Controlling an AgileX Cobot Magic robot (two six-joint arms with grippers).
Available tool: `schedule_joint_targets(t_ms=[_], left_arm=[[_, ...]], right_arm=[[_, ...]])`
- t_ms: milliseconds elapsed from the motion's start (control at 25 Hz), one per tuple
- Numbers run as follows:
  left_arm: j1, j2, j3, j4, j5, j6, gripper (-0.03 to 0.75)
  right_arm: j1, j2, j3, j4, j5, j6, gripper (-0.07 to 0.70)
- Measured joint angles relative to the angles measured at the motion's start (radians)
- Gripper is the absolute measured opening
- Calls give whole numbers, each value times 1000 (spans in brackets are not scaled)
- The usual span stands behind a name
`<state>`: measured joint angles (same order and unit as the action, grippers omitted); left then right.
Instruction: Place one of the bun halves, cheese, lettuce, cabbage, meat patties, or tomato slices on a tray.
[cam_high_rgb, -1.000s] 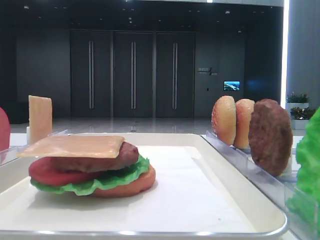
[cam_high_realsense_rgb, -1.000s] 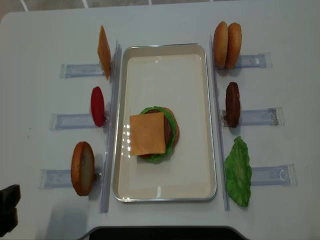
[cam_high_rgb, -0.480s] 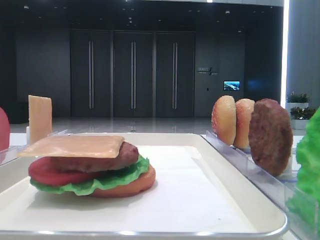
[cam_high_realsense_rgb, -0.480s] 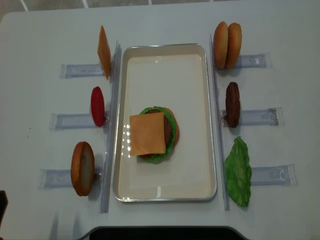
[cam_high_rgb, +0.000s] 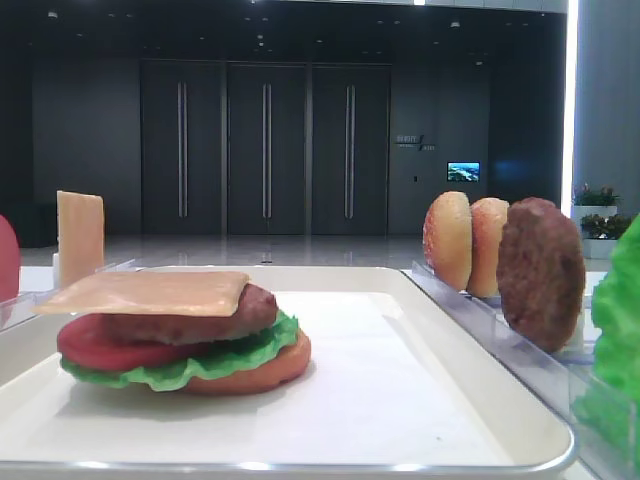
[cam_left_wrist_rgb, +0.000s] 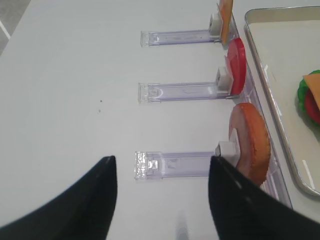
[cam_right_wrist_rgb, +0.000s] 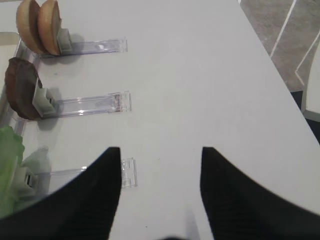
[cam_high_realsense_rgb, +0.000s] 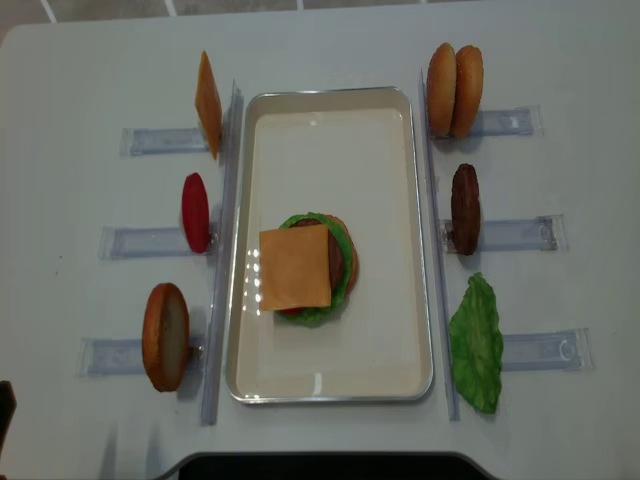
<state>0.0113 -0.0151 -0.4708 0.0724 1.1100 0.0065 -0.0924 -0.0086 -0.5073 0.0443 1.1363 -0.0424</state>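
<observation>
On the white tray (cam_high_realsense_rgb: 330, 150) lies a stack with cheese (cam_high_realsense_rgb: 294, 266) on top. Under it are a meat patty (cam_high_rgb: 200, 322), a tomato slice (cam_high_rgb: 100, 345), lettuce (cam_high_rgb: 200, 365) and a bun half (cam_high_rgb: 270, 372). Upright in racks stand a cheese slice (cam_high_realsense_rgb: 207, 104), a tomato slice (cam_high_realsense_rgb: 195, 212) and a bun half (cam_high_realsense_rgb: 165, 336) on the left. On the right stand two bun halves (cam_high_realsense_rgb: 455, 90), a patty (cam_high_realsense_rgb: 465, 208) and lettuce (cam_high_realsense_rgb: 477, 343). My left gripper (cam_left_wrist_rgb: 161, 165) is open and empty, left of the bun half (cam_left_wrist_rgb: 250, 142). My right gripper (cam_right_wrist_rgb: 160, 152) is open and empty over bare table.
Clear plastic racks (cam_high_realsense_rgb: 150, 140) lie crosswise on both sides of the tray, with long clear rails (cam_high_realsense_rgb: 222, 250) along its edges. The table's right edge (cam_right_wrist_rgb: 280, 65) runs close to the right gripper. A dark edge (cam_high_realsense_rgb: 330, 465) borders the table's front.
The left gripper's dark tip has drawn back toward the lower left corner of the overhead view, leaving only a sliver. Nothing on the table moved.
</observation>
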Motion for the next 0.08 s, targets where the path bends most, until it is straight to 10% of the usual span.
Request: schedule_joint_targets(t_ms=[80], left_arm=[[0,0,0,0,0,0,444]], right_arm=[[0,0,0,0,0,0,348]])
